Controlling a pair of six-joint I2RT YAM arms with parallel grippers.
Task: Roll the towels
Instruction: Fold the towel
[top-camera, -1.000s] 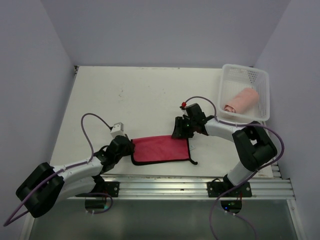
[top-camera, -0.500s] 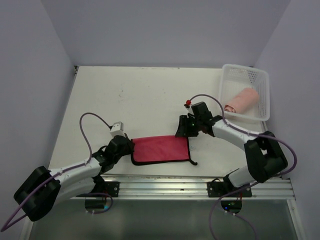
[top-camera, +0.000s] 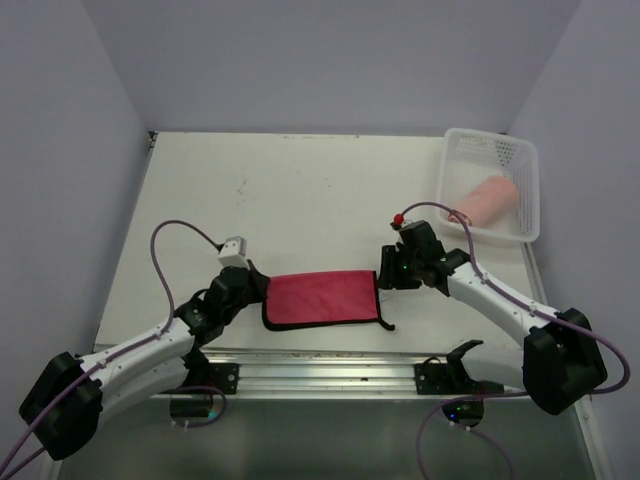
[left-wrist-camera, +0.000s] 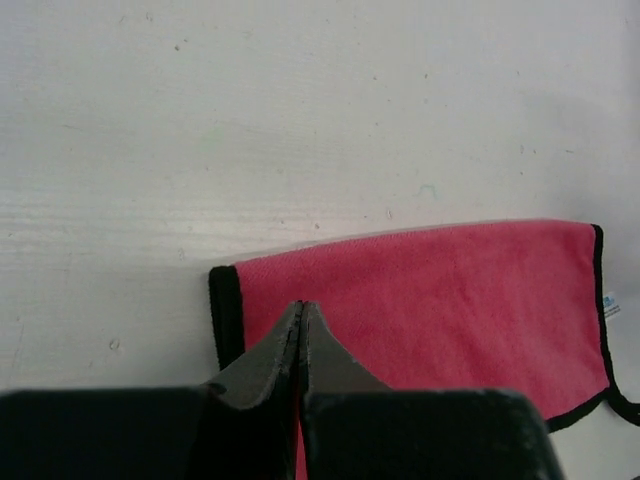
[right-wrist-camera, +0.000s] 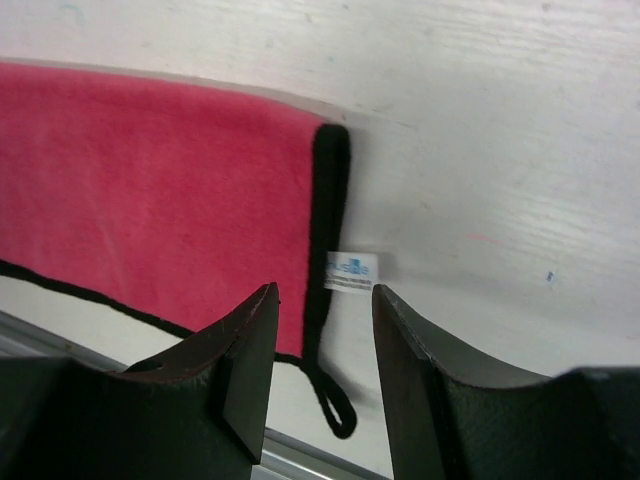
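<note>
My white table (top-camera: 300, 190) carries a white perforated basket (top-camera: 482, 142) at its far right corner. A red cloth (top-camera: 320, 297) with dark trim lies flat near the front edge, between my two arms. A pink towel (top-camera: 485, 200) lies rolled inside the basket. My left gripper (left-wrist-camera: 301, 312) is closed tight, its tips over the cloth's left end; I cannot tell whether they pinch fabric. My right gripper (right-wrist-camera: 325, 290) hangs partly open over the cloth's right edge, holding nothing, above a small white tag (right-wrist-camera: 351, 271).
</note>
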